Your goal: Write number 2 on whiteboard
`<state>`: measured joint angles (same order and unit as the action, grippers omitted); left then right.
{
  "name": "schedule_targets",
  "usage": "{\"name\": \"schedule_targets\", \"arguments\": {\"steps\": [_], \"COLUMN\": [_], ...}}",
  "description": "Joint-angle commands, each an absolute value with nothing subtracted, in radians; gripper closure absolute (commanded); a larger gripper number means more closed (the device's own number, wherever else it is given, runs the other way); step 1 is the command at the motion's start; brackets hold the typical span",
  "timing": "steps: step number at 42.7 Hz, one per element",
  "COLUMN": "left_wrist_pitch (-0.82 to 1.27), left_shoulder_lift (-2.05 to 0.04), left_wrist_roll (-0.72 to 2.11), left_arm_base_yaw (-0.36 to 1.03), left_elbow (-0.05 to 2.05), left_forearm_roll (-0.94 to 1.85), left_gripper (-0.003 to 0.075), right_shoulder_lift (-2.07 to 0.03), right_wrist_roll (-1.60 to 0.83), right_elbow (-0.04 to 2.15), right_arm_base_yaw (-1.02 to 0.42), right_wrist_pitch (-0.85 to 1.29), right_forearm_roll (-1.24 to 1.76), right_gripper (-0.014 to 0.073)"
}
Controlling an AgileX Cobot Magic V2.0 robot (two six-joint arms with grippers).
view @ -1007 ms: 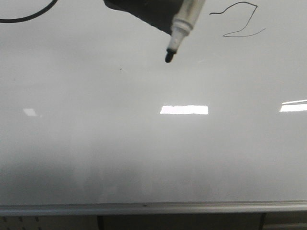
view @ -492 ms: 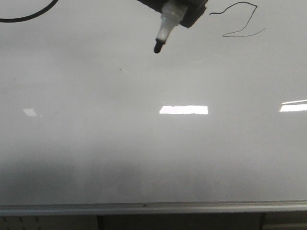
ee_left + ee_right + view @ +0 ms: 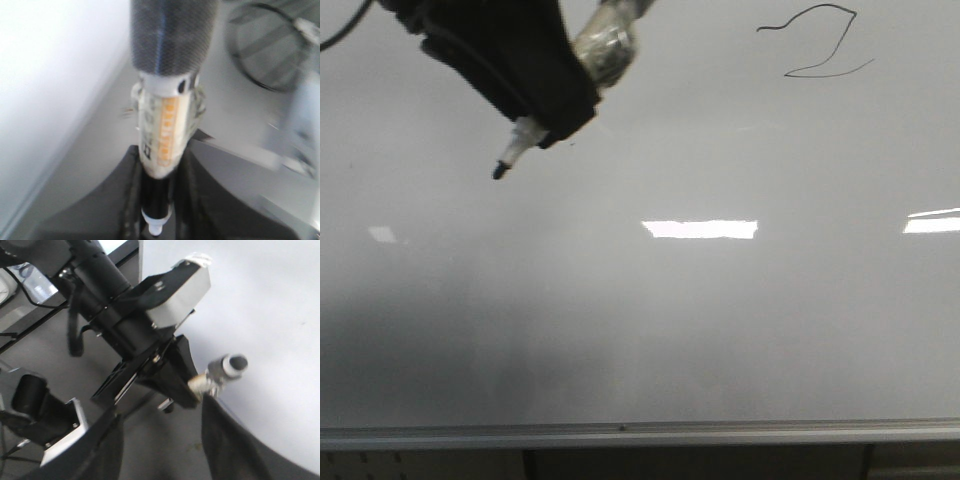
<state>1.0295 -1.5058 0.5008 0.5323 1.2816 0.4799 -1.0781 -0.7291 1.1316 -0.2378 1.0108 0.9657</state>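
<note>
The whiteboard fills the front view, glossy pale grey. The number 2 is a thin black line figure at its top right. My left gripper hangs at the upper left, shut on a black-tipped marker whose tip points down-left just off the board. In the left wrist view the marker, wrapped in clear tape, sits clamped between the dark fingers of the left gripper. My right gripper stands open and empty, looking at the left arm and the marker's rear end.
A silver rail runs along the board's lower edge. Bright light reflections lie across the middle. A black cable curves in at the top left corner. The left arm's silver wrist block stands close before the right gripper.
The left gripper has carried the marker from the top centre leftward and down, away from the number 2. The drawn figure is unchanged.
</note>
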Motion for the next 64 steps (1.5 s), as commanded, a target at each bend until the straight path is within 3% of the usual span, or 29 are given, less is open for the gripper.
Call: {"name": "schedule_targets", "arguments": {"steps": [1, 11, 17, 30, 39, 64], "left_wrist_pitch": [0.908, 0.809, 0.815, 0.646, 0.473, 0.434], "left_shoulder_lift": [-1.459, -1.381, -1.351, -1.353, -1.436, -1.604], "left_wrist_roll": [0.237, -0.135, -0.196, -0.196, -0.196, -0.196], "left_arm_base_yaw": [0.473, 0.297, 0.177, 0.006, -0.001, -0.001], "left_elbow": [1.308, 1.308, 1.306, 1.215, 1.200, 1.240], "left_forearm_roll": [0.306, -0.113, -0.181, -0.174, -0.163, -0.140], "left_gripper": [0.0739, 0.0739, 0.0740, 0.0740, 0.0739, 0.0715], "right_shoulder_lift": [-0.952, -0.605, -0.405, -0.211, -0.212, -0.212], "right_wrist_roll": [-0.747, -0.747, -0.747, -0.746, -0.746, -0.746], "right_elbow": [1.077, 0.692, 0.499, 0.326, 0.326, 0.326], "right_arm_base_yaw": [-0.236, -0.236, -0.236, -0.236, -0.236, -0.236], "right_wrist_pitch": [0.834, 0.422, 0.264, 0.205, 0.208, 0.252], "right_forearm_roll": [0.949, 0.867, 0.871, 0.892, 0.892, 0.892], "right_gripper": [0.0305, 0.0518, 0.0672, 0.0664, 0.0664, 0.0664]}}
